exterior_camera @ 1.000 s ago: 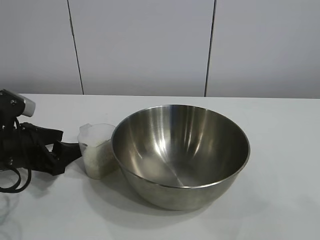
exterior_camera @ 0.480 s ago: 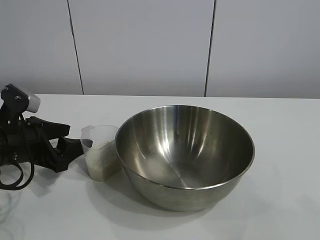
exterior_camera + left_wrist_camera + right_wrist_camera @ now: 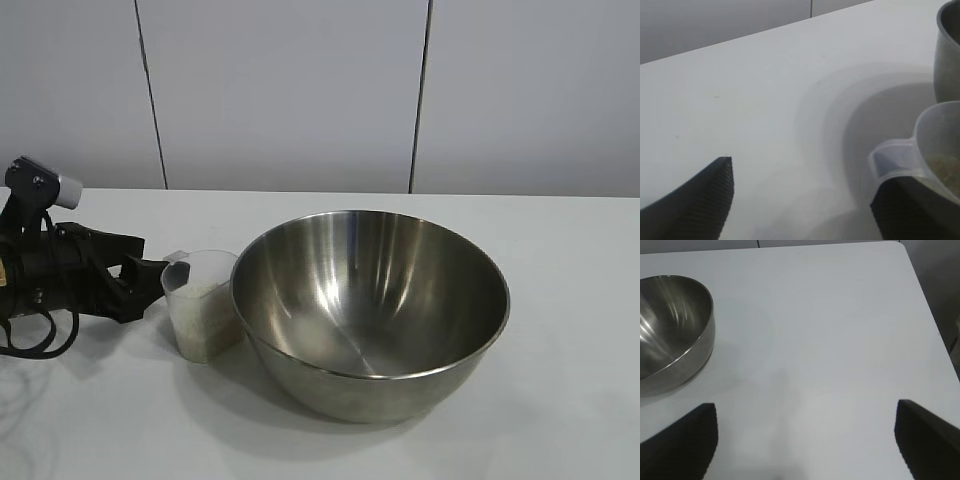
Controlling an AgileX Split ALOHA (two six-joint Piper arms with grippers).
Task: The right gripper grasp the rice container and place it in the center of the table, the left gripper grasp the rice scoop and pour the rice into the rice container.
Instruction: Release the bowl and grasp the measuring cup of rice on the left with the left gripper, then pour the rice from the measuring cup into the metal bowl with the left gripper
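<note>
Now the left gripper (image 3: 150,282) reaches the rice scoop (image 3: 203,303) beside the rice container (image 3: 370,310).
From outside, the scoop, holding rice (image 3: 205,293), touches the bowl mid-table (image 3: 560,400), toward its left edge. On the left wrist, the scoop's handle (image 3: 892,160) sits by one finger (image 3: 900,212), fingers spread, nothing pinched. On the right wrist, the right gripper (image 3: 805,440) is spread wide over bare table, bowl well apart.

Upright rice scoop (image 3: 203,305), part-filled with rice (image 3: 205,292), touches the steel rice container (image 3: 370,310).
</note>
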